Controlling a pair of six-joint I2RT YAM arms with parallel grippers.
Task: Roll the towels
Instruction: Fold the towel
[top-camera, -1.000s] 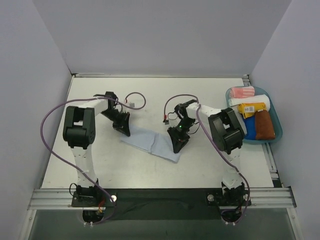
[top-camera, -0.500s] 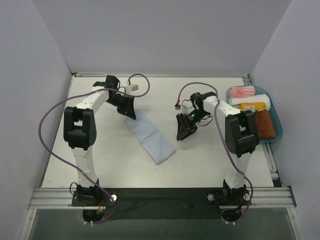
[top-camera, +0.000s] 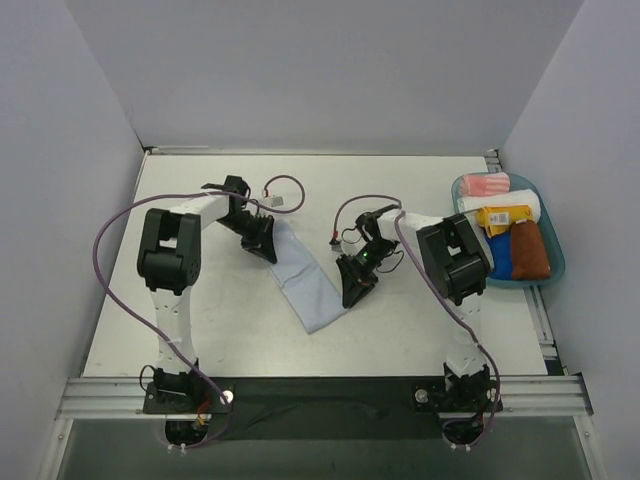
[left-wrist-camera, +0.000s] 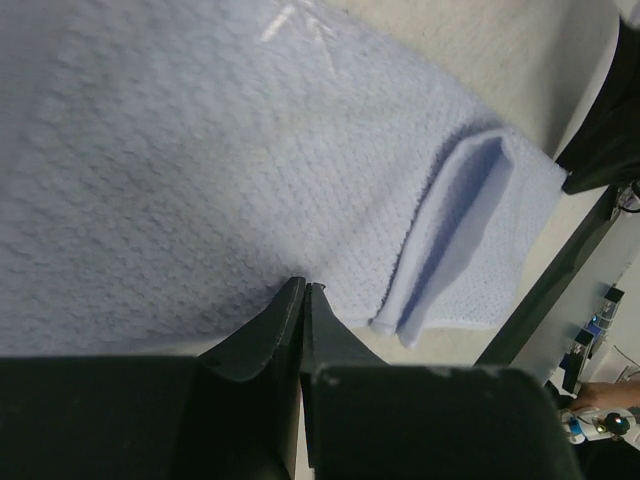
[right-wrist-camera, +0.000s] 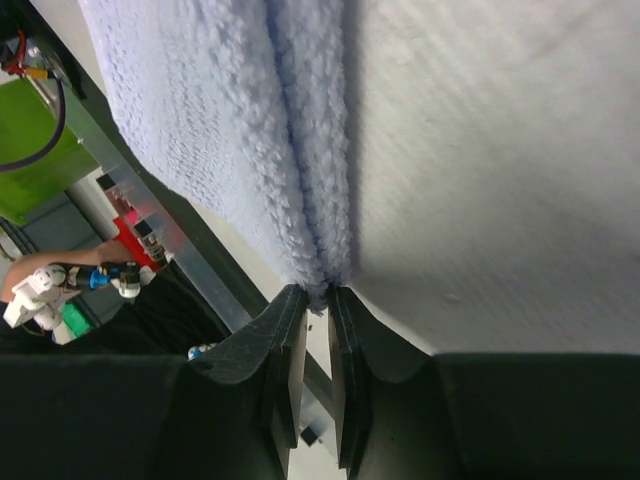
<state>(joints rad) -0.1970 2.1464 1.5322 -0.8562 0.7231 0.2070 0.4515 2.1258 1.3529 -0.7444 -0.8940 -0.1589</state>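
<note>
The left gripper (top-camera: 265, 243) has its jaws pressed together at the far end of the blue towel (top-camera: 305, 280). The left wrist view shows the fingertips (left-wrist-camera: 303, 298) meeting right at the cloth's edge, but not whether any cloth is nipped. The right gripper (top-camera: 352, 290) sits at the towel's right edge near its near end, clamped on a thick doubled fold that runs away from the tips (right-wrist-camera: 318, 300).

Both arms' purple cables loop beside the towel, and none lies on it. Well to the right of the towel a tray (top-camera: 555, 255) holds the brown towel (top-camera: 528, 250), a striped cloth (top-camera: 485, 184) and a yellow cloth (top-camera: 503, 215), packed side by side.

The blue towel lies flat on the table (top-camera: 200, 300) as a long folded strip, slanting from far left to near right. Its weave is nubbly, and one short end is turned over in a loose flap (left-wrist-camera: 450, 230).

Half a second ago the right gripper hung clear to the towel's right; it is on the edge now. The left gripper has come a little nearer, and a second ago the towel lay broader and more crosswise
</note>
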